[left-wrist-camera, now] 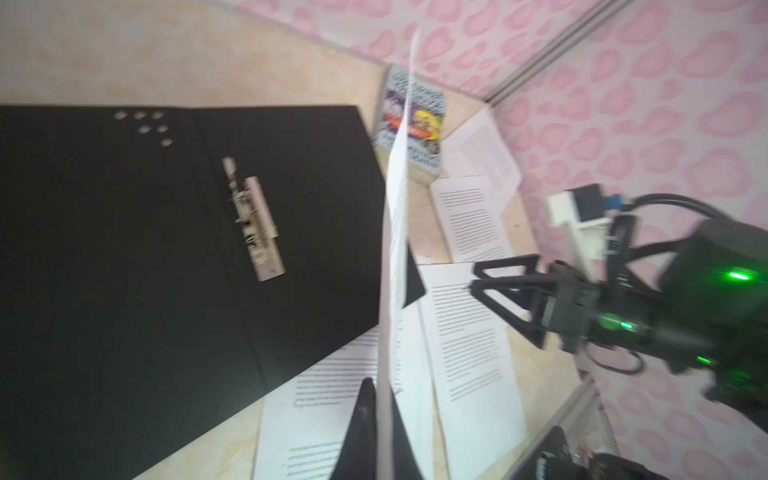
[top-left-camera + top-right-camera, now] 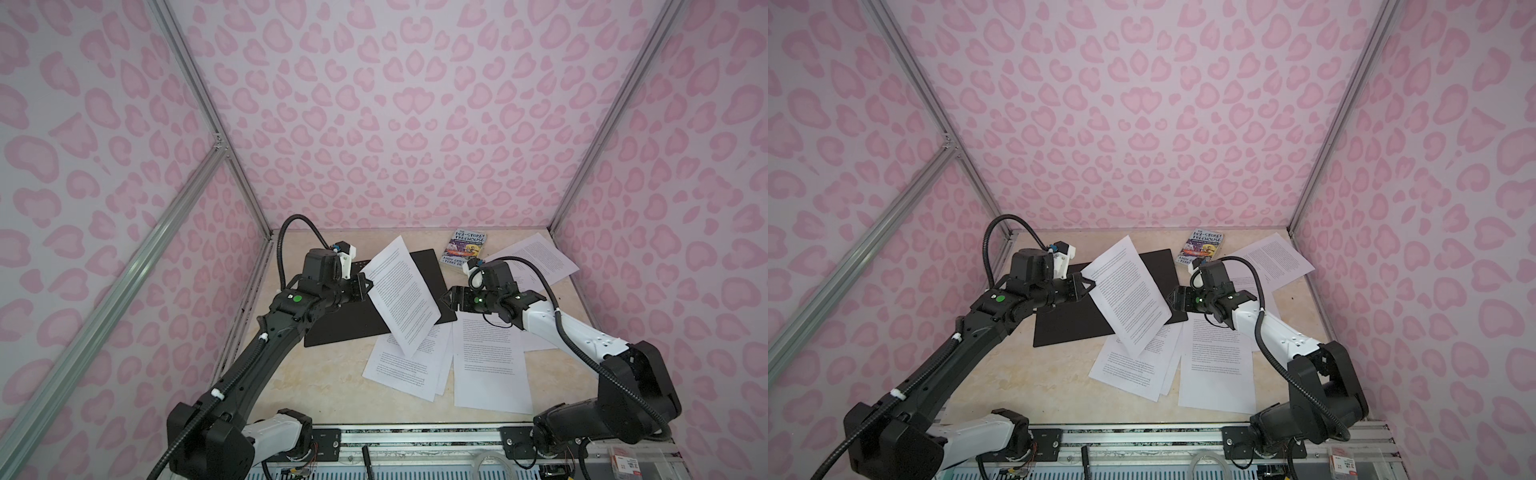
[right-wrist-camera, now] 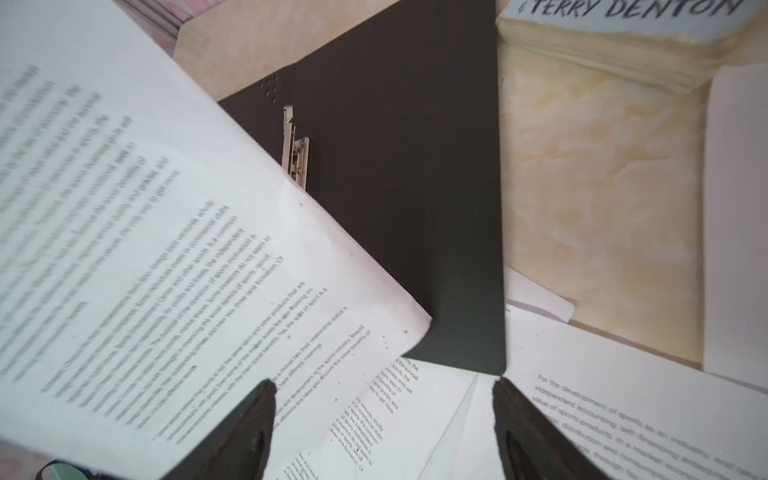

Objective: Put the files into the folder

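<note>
Left wrist view: left end effector (image 1: 380, 411) pinches one sheet (image 1: 395, 232) over the open folder (image 1: 124, 249), right end effector (image 3: 383, 384) gapes empty, none filed yet

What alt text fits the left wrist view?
The left gripper pinches one printed sheet, seen edge-on, by the open folder, black inside with a metal spine clip. More sheets lie on the table beyond, near a paperback book and the open right gripper.

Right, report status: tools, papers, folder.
Left tool shut on one sheet, held up over the open folder. Right tool open, empty. Other sheets loose on the table. Book at the back.
</note>
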Tool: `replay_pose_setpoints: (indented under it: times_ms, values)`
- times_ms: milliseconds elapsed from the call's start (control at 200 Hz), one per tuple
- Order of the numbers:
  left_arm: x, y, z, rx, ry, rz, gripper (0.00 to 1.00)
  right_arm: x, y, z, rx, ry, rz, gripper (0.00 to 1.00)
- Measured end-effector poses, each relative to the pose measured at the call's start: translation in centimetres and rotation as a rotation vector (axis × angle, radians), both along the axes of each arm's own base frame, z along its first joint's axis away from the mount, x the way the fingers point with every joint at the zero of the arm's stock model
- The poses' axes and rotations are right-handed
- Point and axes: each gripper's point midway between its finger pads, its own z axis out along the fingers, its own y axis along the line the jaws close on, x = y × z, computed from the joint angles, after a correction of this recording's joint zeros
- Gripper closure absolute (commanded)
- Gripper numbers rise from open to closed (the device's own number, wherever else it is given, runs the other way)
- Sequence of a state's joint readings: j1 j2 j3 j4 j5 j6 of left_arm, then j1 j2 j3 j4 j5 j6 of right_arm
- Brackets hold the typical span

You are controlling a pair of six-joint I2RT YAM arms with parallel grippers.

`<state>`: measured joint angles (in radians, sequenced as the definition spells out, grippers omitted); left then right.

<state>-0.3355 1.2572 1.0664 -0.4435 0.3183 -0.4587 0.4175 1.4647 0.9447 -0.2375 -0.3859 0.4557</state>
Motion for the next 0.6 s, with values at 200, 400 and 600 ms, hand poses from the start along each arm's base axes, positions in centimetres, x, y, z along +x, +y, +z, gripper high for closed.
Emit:
replay_pose_setpoints:
  times_ms: [200, 400, 600]
  values:
    - [1.2, 3.8, -8.7, 0.244, 0.149, 0.149, 0.97, 0.0, 3.8, -1.6, -0.048, 0.029, 0.105, 0.17]
    - [2.0, 7.0, -14.0, 0.422, 0.197, 0.269, 0.97, 1.6, 6.4, -3.2, -0.089, 0.066, 0.173, 0.02]
    - [2.2, 8.3, -15.8, 0.434, 0.175, 0.362, 0.97, 4.7, 8.2, -4.7, -0.122, 0.091, 0.220, 0.02]
